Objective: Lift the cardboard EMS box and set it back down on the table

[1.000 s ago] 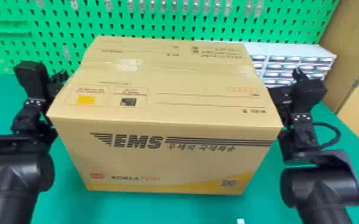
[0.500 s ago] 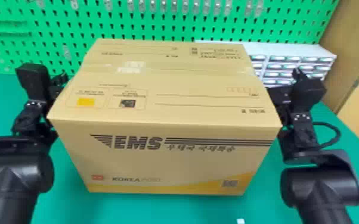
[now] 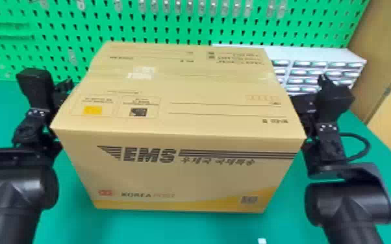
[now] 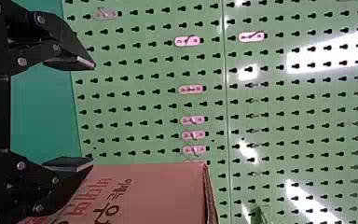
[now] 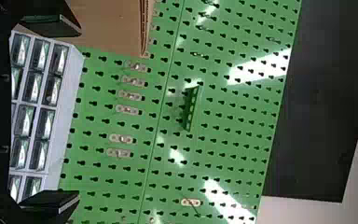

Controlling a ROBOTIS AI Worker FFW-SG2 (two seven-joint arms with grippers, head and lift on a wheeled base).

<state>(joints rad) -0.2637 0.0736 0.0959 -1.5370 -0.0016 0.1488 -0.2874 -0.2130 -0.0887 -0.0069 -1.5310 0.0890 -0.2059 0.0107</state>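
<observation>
Bracketing the EMS box (image 3: 185,175) edges: left arm (image 3: 31,129), right arm (image 3: 329,146), jaws apart.

"What's the box (image 3: 185,181) like?"
"Tan, with black stripes and a yellow band on its front."
"And the bench (image 3: 74,227)?"
"Teal green. The pegboard (image 3: 159,21) is brighter green, speckled with dark holes; the cabinet (image 3: 321,54) is white."

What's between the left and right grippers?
The cardboard EMS box lies between the left gripper and the right gripper; the head view shows it.
</observation>
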